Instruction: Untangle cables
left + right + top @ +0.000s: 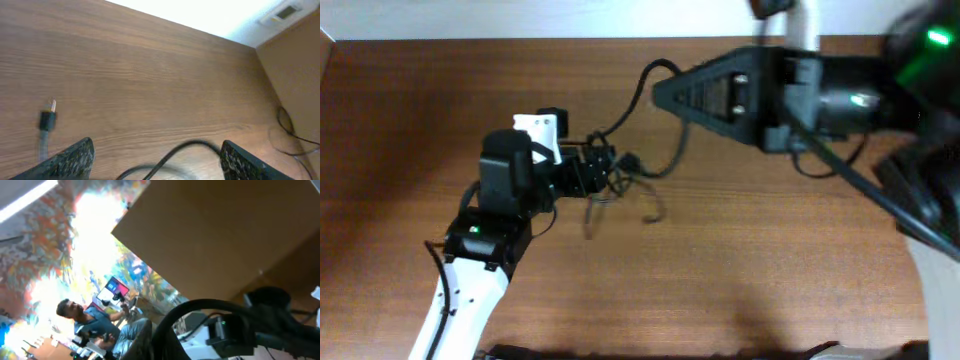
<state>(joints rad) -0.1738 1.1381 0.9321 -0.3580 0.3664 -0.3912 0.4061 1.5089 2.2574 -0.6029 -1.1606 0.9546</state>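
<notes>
Overhead: black cables (638, 170) between left tool (603, 166) and right tool (658, 92).

We sat at a brown wooden table (720, 280) with fine grain running along it. A white strip (520, 18) lay past its far edge. A plain brown panel (295, 75) stood beside the table, and the pale wall (250, 32) above it bore a small plate (282, 12). Further off, all blurred, we saw a many-coloured wall (45, 245) in bright light, a lit screen (116, 287) and a seated man (85, 322).
</notes>
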